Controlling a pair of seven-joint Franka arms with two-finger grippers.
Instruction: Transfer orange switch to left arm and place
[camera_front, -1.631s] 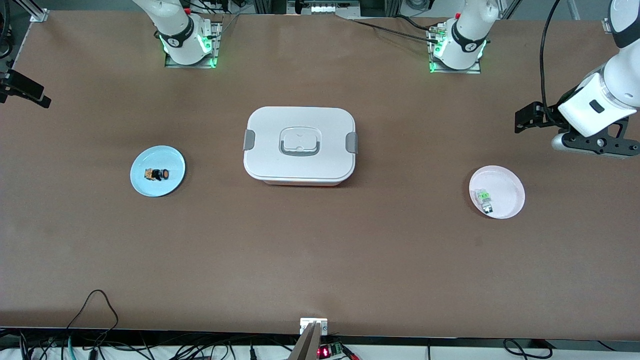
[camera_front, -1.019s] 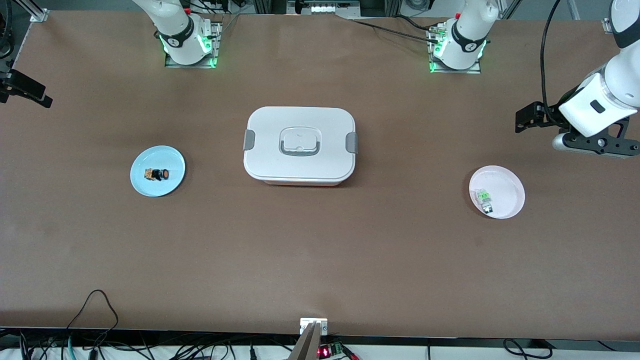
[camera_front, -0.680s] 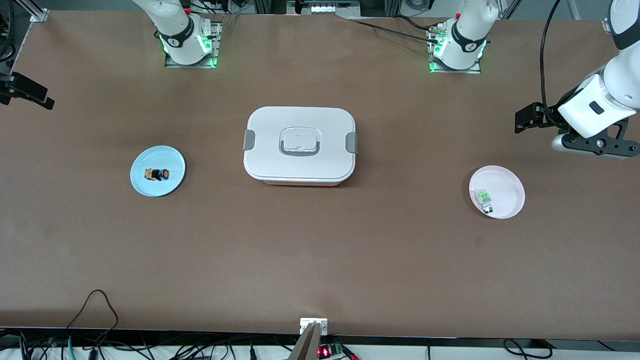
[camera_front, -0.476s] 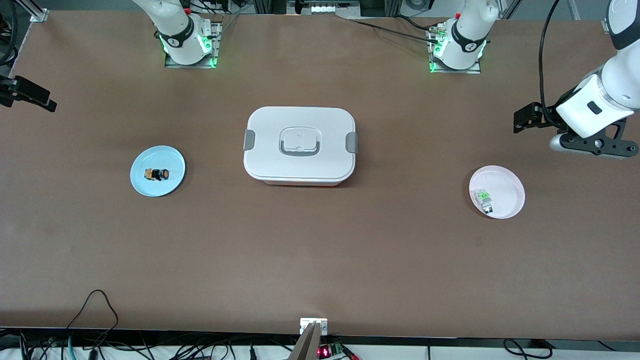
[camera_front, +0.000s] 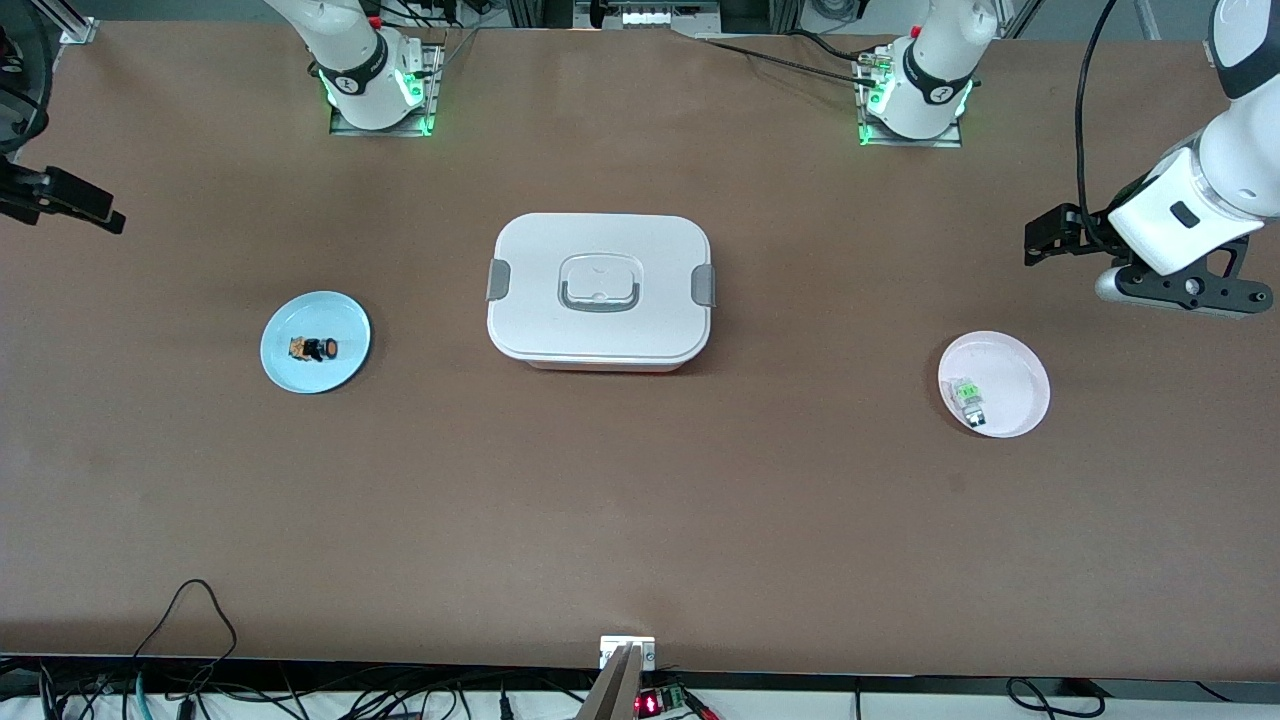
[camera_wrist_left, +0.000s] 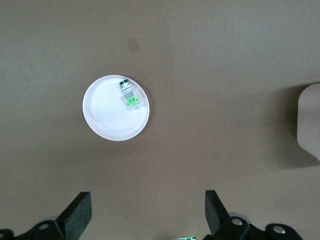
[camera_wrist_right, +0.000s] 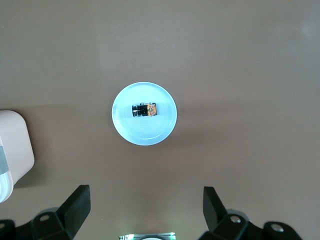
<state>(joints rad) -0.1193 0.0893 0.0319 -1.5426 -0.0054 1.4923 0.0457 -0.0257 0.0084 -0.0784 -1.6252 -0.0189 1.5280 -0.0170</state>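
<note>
The orange switch (camera_front: 313, 349) lies on a small blue plate (camera_front: 345, 322) toward the right arm's end of the table; it also shows in the right wrist view (camera_wrist_right: 145, 109). The white box (camera_front: 598, 290) stands shut in the middle of the table. My right gripper (camera_wrist_right: 145, 207) is open and empty, high over the table beside the blue plate (camera_wrist_right: 165, 125). My left gripper (camera_wrist_left: 147, 215) is open and empty, high over the table beside a pink plate (camera_wrist_left: 102, 127). The left arm's hand (camera_front: 1180, 285) shows at the edge of the front view.
The pink plate (camera_front: 1025, 365) holds a small green and clear switch (camera_front: 968, 395), also seen in the left wrist view (camera_wrist_left: 129, 95). The box's edge shows in the left wrist view (camera_wrist_left: 310, 120) and the right wrist view (camera_wrist_right: 12, 145). Cables run along the table's near edge.
The black part of the right arm at the view's edge has crept further over the table. The left hand has hardly moved. Nothing on the table moved.
</note>
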